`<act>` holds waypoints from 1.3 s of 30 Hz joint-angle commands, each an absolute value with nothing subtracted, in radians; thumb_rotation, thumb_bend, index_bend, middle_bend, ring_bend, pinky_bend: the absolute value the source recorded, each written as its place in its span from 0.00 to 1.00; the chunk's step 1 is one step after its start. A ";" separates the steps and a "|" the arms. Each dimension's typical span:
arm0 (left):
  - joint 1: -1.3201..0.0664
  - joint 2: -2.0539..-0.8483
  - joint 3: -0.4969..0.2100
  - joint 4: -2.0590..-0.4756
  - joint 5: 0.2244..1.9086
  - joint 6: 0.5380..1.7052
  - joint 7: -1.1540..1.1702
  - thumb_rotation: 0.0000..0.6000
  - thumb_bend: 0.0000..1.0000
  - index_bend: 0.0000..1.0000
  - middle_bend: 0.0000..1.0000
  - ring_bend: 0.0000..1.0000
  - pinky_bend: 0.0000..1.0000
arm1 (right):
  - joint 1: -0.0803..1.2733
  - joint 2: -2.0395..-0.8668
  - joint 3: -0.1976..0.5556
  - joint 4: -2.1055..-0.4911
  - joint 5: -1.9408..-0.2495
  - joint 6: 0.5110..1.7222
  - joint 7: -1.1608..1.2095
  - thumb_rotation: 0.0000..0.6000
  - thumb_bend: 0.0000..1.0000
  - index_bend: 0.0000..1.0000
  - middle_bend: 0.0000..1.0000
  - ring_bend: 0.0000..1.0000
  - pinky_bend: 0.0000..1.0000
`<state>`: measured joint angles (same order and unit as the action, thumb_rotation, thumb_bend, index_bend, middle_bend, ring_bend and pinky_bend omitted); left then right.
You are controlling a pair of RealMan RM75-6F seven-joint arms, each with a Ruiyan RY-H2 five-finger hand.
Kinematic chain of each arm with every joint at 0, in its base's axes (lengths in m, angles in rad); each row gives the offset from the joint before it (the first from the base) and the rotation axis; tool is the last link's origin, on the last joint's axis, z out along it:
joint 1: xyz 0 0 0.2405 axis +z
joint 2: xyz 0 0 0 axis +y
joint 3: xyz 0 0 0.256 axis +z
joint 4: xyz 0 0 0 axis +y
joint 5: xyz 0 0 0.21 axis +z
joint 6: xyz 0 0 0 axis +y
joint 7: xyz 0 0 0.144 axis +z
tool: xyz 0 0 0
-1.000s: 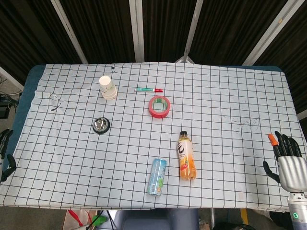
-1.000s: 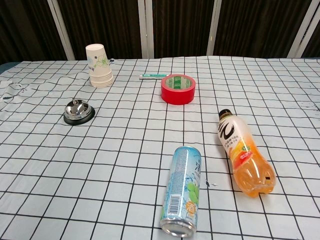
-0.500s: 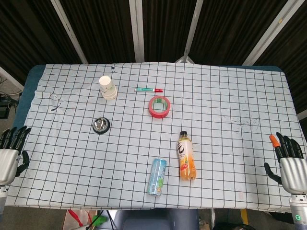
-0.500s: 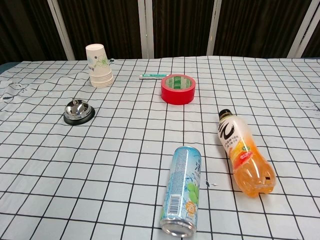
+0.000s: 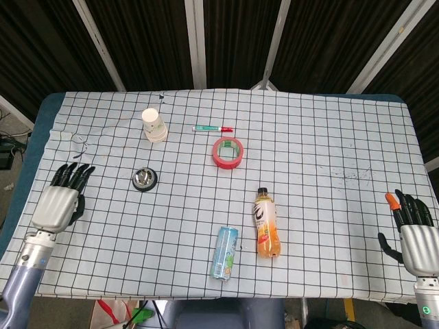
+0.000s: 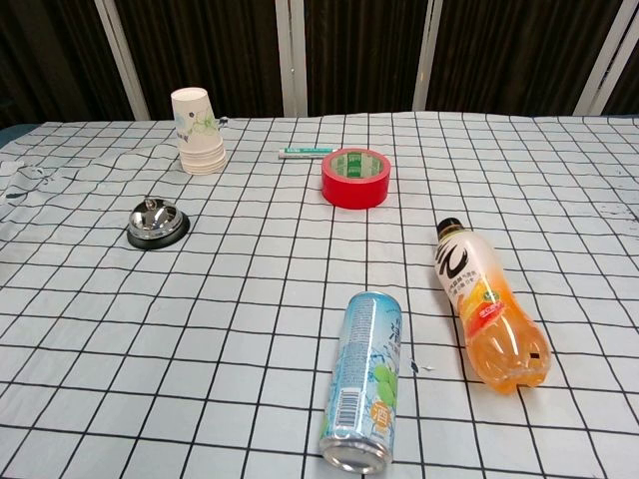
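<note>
Since the earlier frames the left hand (image 5: 60, 202) has come in from the table's left edge and now hovers over the checked cloth (image 5: 322, 137), while the right hand (image 5: 413, 236) has barely shifted.

In the head view, the left hand is empty, its fingers stretched forward and slightly apart, pointing up the table. The nearest thing to it is the silver call bell (image 5: 144, 179), lying to its right and apart from it. Beyond the bell stands a stack of paper cups (image 5: 153, 125), upside down. The right hand hangs off the table's right edge, holding nothing, its fingers straight and spread, one tipped in orange. A marker pen (image 5: 212, 128) lies just above the roll of red tape (image 5: 228, 152). Nearer the front edge an orange drink bottle (image 5: 266, 224) lies on its side with its black cap pointing away, and a light blue can (image 5: 225, 253) lies beside it, the two not touching.

In the chest view neither hand shows. The can (image 6: 365, 377) bears a picture of green grapes, a barcode and an orange round mark with a character I cannot read surely. The bottle (image 6: 486, 306) carries large black lettering on a white label, too stylised to read. The cups (image 6: 198, 131) show a green leaf print. The bell (image 6: 157, 223) sits left of the tape (image 6: 355, 178).
</note>
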<state>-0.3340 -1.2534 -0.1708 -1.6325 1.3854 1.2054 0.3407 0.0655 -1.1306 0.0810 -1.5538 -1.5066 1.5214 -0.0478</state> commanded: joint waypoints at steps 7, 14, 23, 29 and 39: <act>-0.522 -1.466 -0.242 -1.427 1.226 1.038 0.432 1.00 0.98 0.03 0.06 0.00 0.00 | 0.066 -1.130 0.083 -1.551 -1.501 1.519 -0.043 1.00 0.39 0.11 0.00 0.02 0.10; -0.607 -1.601 -0.235 -1.253 1.212 0.975 0.411 1.00 0.98 0.03 0.06 0.00 0.00 | 0.067 -1.128 0.087 -1.548 -1.493 1.514 -0.037 1.00 0.39 0.11 0.00 0.02 0.10; -0.675 -1.725 -0.203 -1.098 1.186 0.896 0.426 1.00 0.98 0.03 0.06 0.00 0.00 | 0.061 -1.119 0.089 -1.545 -1.497 1.528 -0.007 1.00 0.39 0.11 0.00 0.02 0.10; -0.686 -1.771 -0.174 -1.033 1.183 0.879 0.437 1.00 0.98 0.03 0.06 0.00 0.00 | 0.058 -1.114 0.088 -1.543 -1.503 1.535 0.010 1.00 0.39 0.11 0.00 0.02 0.10; -0.681 -1.715 -0.173 -1.142 1.225 0.981 0.483 1.00 0.98 0.03 0.05 0.00 0.00 | 0.056 -1.111 0.086 -1.541 -1.509 1.538 0.024 1.00 0.39 0.11 0.00 0.02 0.10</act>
<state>-0.6876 -1.7514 -0.1572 -1.0703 1.2001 0.9167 0.4784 0.0559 -1.1109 0.0861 -1.5410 -1.5094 1.5376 0.0244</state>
